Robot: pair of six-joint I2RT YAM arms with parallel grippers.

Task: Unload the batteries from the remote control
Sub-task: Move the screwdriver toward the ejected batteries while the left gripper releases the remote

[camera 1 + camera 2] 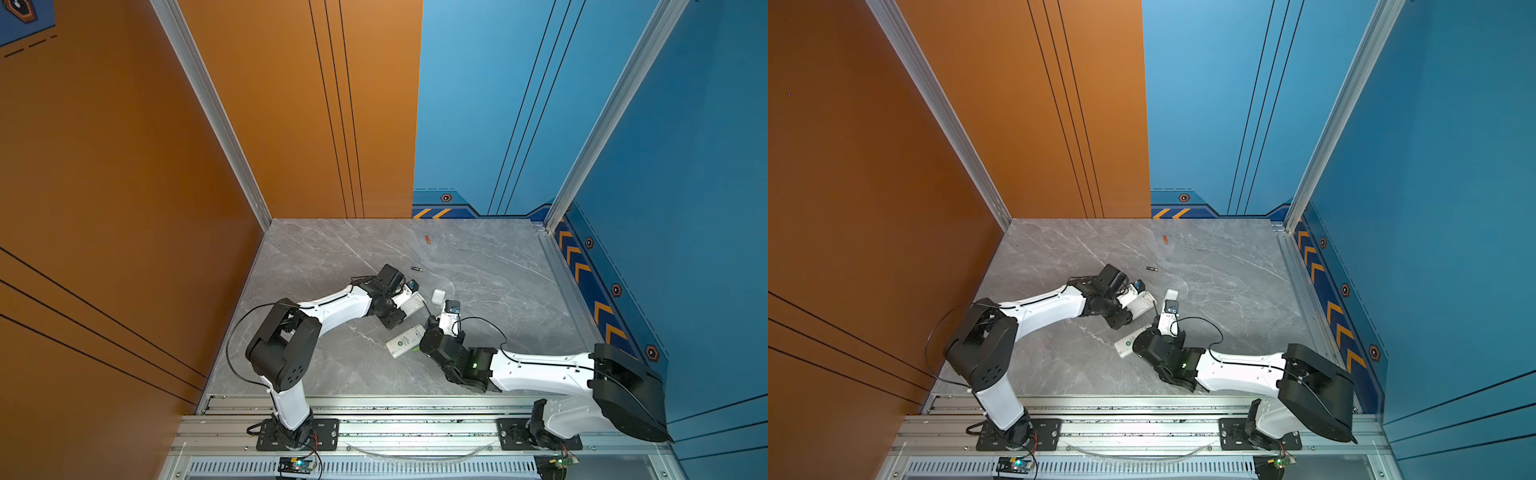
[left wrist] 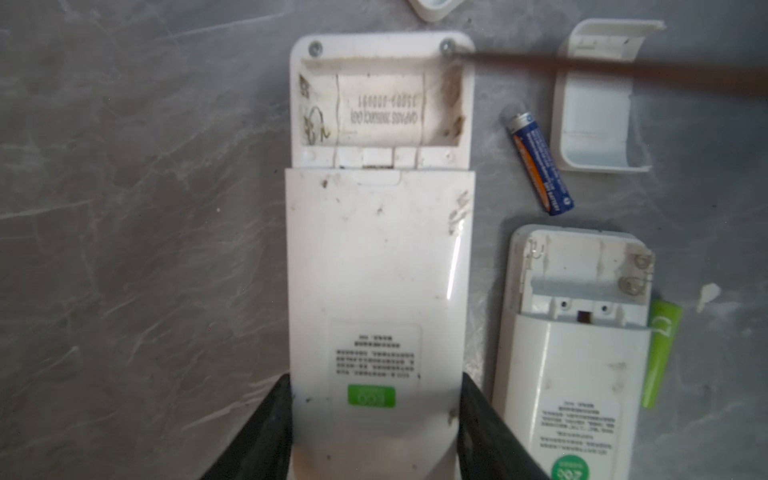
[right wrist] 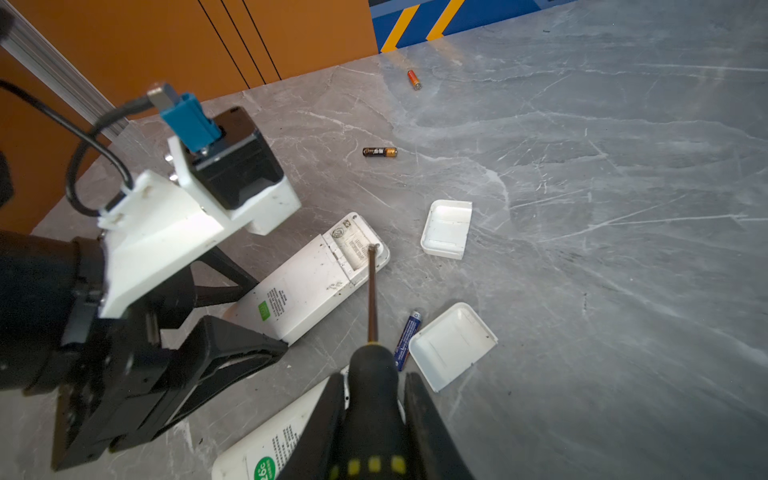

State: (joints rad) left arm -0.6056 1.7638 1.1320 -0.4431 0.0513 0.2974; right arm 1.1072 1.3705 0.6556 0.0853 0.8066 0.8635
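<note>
four batteries loose, clear of left fingers clamping remote, right fingers pinching screwdriver

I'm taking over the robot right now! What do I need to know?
Left hand: shut on the held remote, gripping its sides.
Right hand: shut on the screwdriver, tip at a corner screw of that remote's open bay.
Batteries: all four lie on the table. The blue battery is between the held remote and a lid. The lime green battery is against the second remote. The dark battery and orange battery are farther off.
Done: lids off, both bays look empty.
Left: probably just setting the tool and remote down.
</note>
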